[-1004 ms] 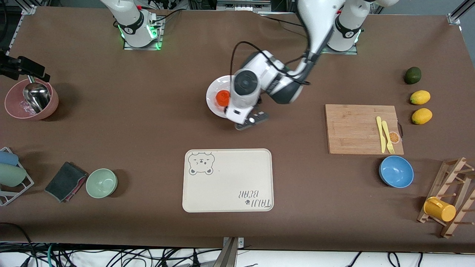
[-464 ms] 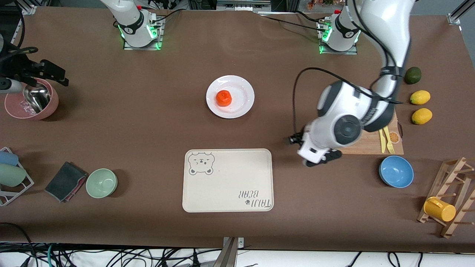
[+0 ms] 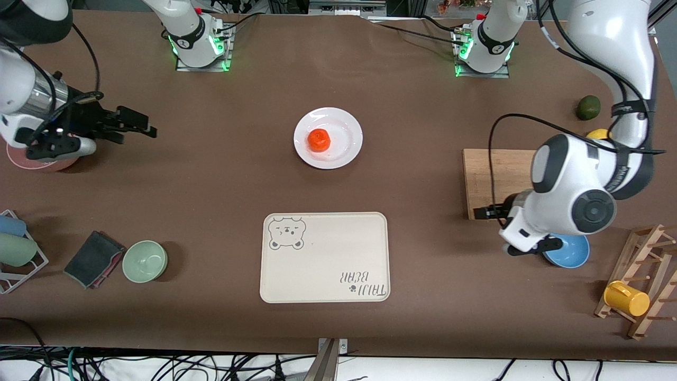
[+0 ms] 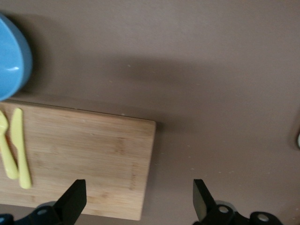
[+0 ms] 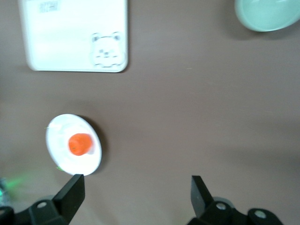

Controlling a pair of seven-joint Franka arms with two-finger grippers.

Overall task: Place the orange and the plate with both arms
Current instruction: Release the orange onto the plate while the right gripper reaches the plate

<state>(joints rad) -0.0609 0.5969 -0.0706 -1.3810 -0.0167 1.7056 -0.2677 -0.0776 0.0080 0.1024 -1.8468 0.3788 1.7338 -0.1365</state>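
White plate point(image 3: 328, 138) sits mid-table with the orange point(image 3: 319, 139) on it, farther from the front camera than the bear-print tray point(image 3: 325, 257). Neither is held. Right gripper point(image 3: 124, 127), fingers spread and empty, is placed over bare table toward its own end. Left gripper point(image 3: 515, 231), also spread and empty, is seen by the cutting board point(image 3: 497, 182). Right gripper is judged nearer to the plate.

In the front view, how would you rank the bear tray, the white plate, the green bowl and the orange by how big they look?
Largest to smallest in the front view:
1. bear tray
2. white plate
3. green bowl
4. orange, which sits on the plate

All four lie on the table, so this order seems dependable.
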